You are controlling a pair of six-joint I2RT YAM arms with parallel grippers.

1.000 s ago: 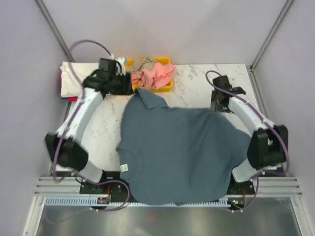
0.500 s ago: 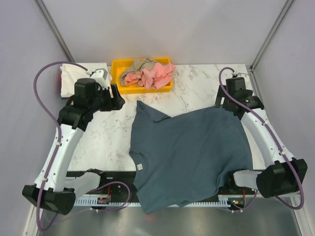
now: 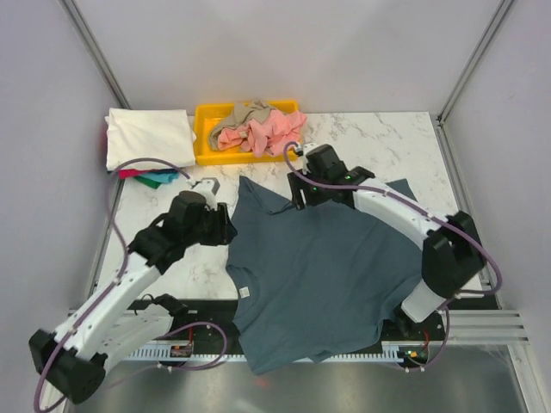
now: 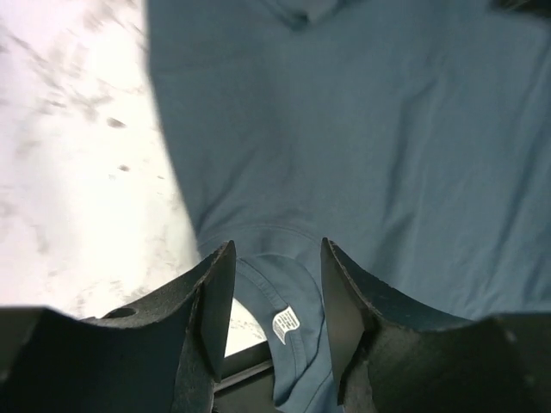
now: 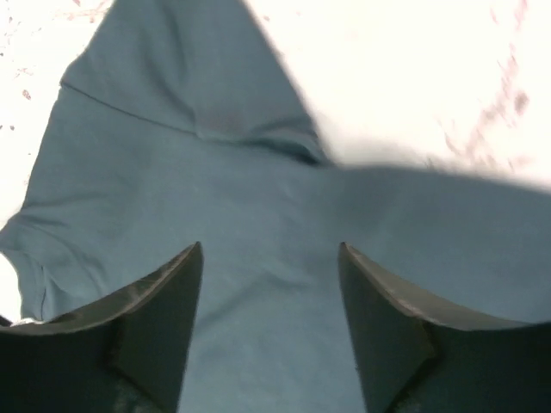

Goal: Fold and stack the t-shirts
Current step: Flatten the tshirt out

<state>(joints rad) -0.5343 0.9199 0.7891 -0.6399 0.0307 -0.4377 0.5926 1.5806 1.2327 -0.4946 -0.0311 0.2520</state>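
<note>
Nearside of the yellow bin (image 3: 250,156) we find the slate-blue t-shirt (image 3: 327,275) lying unfolded. Left gripper (image 4: 275,258) and right gripper (image 5: 271,258) hover over it, fingers apart, empty. We advise pinching matching edges before folding.

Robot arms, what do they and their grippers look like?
The left arm and right arm have white shells with black joints, and a mauve cable loops along each. The left gripper and right gripper are black, each with two broad tapering fingers.
</note>
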